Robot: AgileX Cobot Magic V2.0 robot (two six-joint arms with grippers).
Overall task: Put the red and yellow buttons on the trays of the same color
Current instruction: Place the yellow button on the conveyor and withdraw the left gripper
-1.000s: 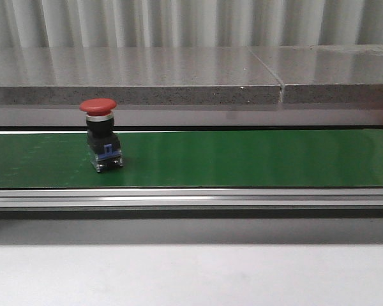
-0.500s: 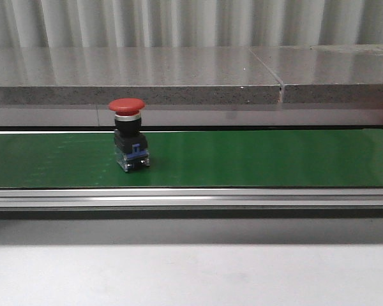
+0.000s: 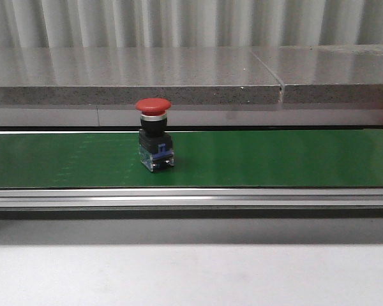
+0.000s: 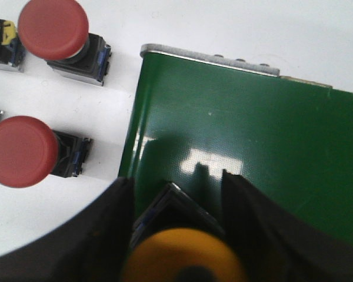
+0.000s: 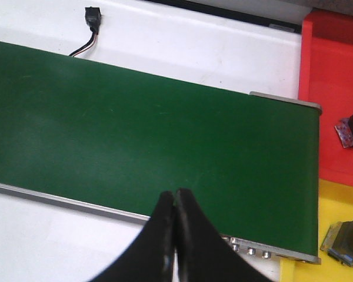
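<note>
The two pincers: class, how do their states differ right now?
The left pincer is half open around a yellow button; the right pincer is shut with nothing between its fingers. The left hangs at the green belt's end, the right over its edge. Both have black fingers.

Factory-style lab: conveyor belt (image 3: 255,159)
</note>
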